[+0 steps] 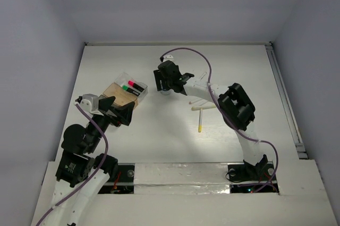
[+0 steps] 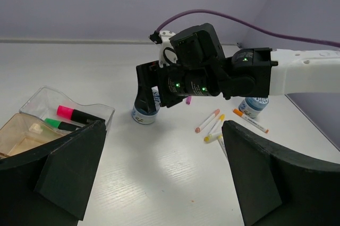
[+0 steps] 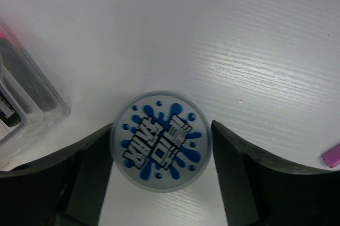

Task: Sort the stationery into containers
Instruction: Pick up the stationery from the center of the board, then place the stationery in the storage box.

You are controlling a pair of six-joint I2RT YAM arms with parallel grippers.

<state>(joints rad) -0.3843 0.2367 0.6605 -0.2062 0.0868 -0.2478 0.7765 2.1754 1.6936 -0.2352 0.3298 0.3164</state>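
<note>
The blue-white disc (image 3: 160, 141) stood on the worktop (image 3: 223, 34) just beside the clear tray (image 3: 26, 103). The right hand (image 1: 167, 86) was down over it with one finger on each side of its rim. Those fingers (image 3: 90, 178) lay so tight to the edge that I could not tell whether they already pinched the disc or only flanked it. The step in hand looked to be the pick-up of this disc. The next move would call for a firm closing across its round side, a straight lift, and a carry to a tray without knocking the clear tray's wall. The left hand (image 2: 159, 183) was spread wide with nothing between its fingers, hovering near the tan tray (image 2: 24, 138). The right wrist view gave the disc's printed splash top and the end of a pink pen (image 3: 332, 155) at the frame edge, but nothing of the disc's height. The left wrist view showed it as a short pot. It also showed a pink-capped marker (image 2: 74, 113) and a green-capped marker (image 2: 58, 125) lying in the clear tray, with a second disc (image 2: 253, 106) and loose pens (image 2: 208, 120) beyond. Only the top view showed both arms at once, with the pens well apart from the trays.
</note>
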